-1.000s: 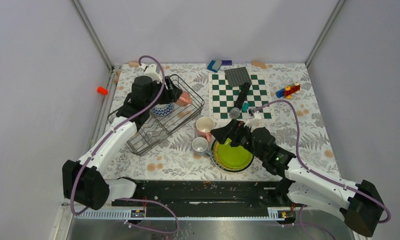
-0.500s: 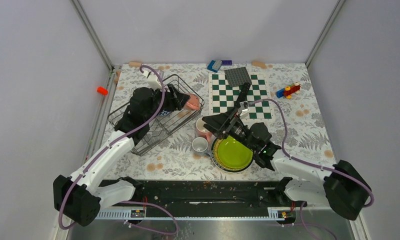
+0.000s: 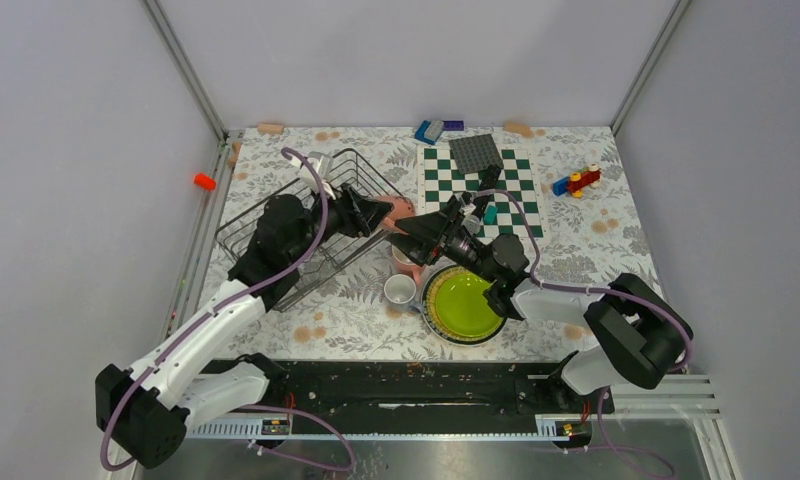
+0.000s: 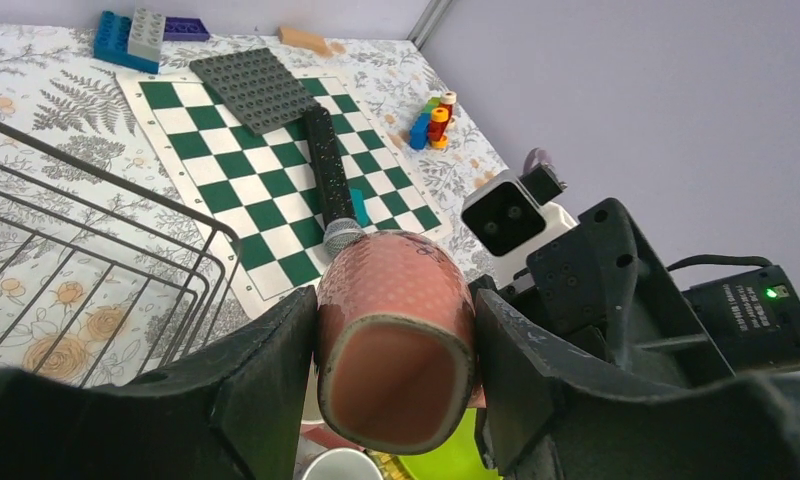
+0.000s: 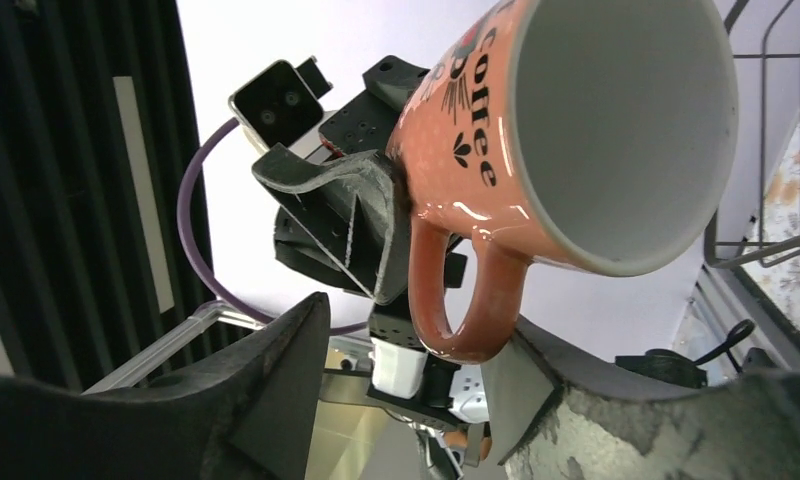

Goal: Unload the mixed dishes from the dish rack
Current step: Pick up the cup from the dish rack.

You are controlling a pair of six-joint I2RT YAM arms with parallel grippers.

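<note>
one pink mug (image 4: 400,285) (in left claw (image 4: 396,345))

Place: a robot test cell in a lab.
Enclosure: bare grey panels (image 3: 406,60) in metal posts (image 3: 184,68), standing around the right claw (image 3: 404,232).
Bench: fern-print cloth (image 3: 626,200) beneath the claw; black mounting rail (image 3: 426,395) at the arm bases.
Props: chessboard (image 3: 436,180) just beside the claw, toy blocks (image 3: 576,182) farther off.

Salmon mug (image 5: 566,130), ferny tablecloth (image 3: 631,245), green checks
The mug bears black lettering and a white inside; the tablecloth is pale with grey ferns and orange blooms. At one o'clock the checkered board (image 3: 481,190) is green and white; at six the plate (image 3: 466,303) is lime-green, orange-rimmed; at ten the dish rack (image 3: 361,172) is dark.
</note>
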